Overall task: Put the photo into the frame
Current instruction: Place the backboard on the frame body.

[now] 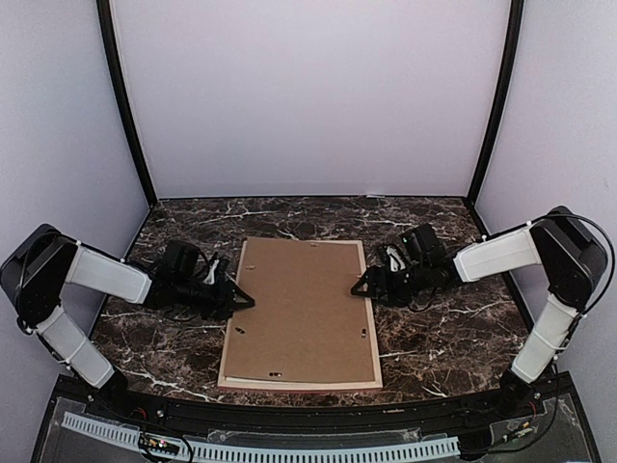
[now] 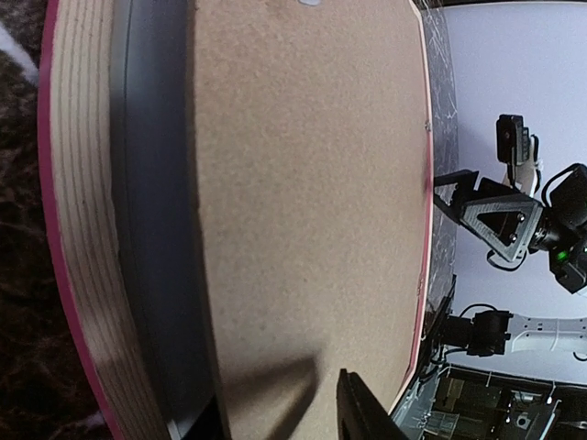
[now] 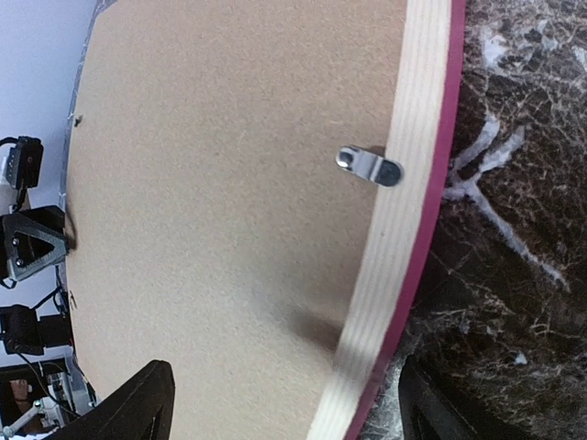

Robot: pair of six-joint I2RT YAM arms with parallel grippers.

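Observation:
The frame (image 1: pixel 299 383) lies face down in the middle of the marble table, pale wood back up, with a pink-red outer edge (image 3: pixel 431 229). A brown backing board (image 1: pixel 301 309) covers its opening. The photo is hidden. My left gripper (image 1: pixel 244 299) is at the frame's left rail (image 2: pixel 83 229). Its jaws are apart, one finger (image 2: pixel 359 414) over the board (image 2: pixel 312 183) and the other low beside the board's edge, where a grey shadowed band shows. My right gripper (image 1: pixel 361 286) is open and straddles the right rail (image 3: pixel 404 183), holding nothing (image 3: pixel 284 412).
A small metal turn clip (image 3: pixel 370 168) sits on the right rail, reaching over the board. Dark marble table (image 1: pixel 434 338) surrounds the frame. White walls with black corner posts (image 1: pixel 125 106) close in the back and sides.

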